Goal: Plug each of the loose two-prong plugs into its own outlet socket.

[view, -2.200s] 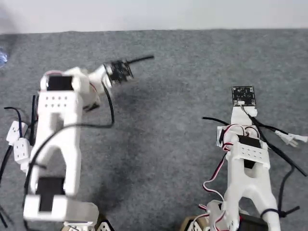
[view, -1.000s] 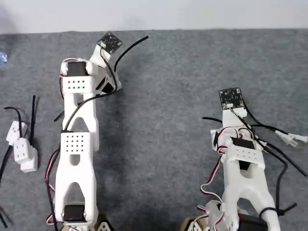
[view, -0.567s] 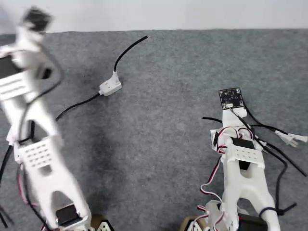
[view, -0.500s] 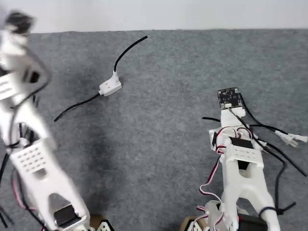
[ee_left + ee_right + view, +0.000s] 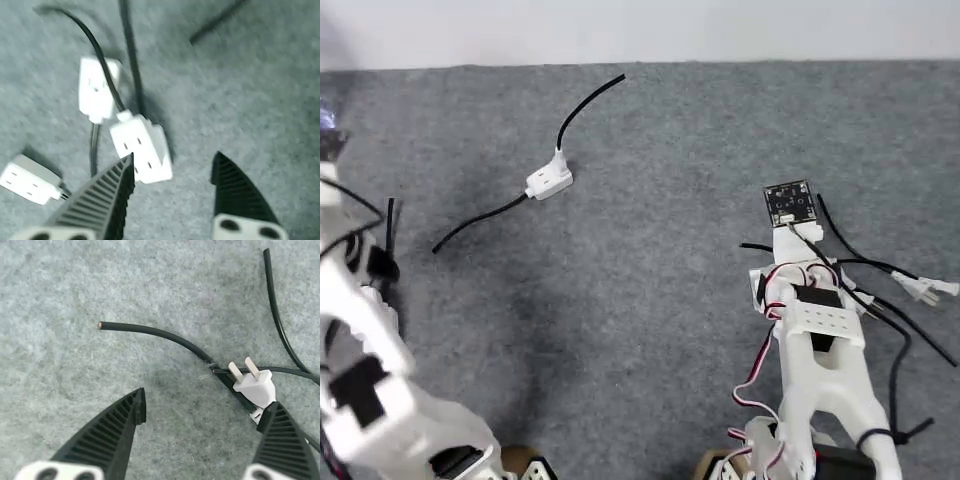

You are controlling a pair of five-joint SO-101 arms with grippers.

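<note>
A felt-topped table (image 5: 660, 300) bears a white outlet socket (image 5: 549, 181) at ten o'clock, black cord (image 5: 582, 105) trailing from both ends. A two-prong plug (image 5: 920, 289) lies at three o'clock. Three more sockets (image 5: 142, 147) huddle together.
</note>
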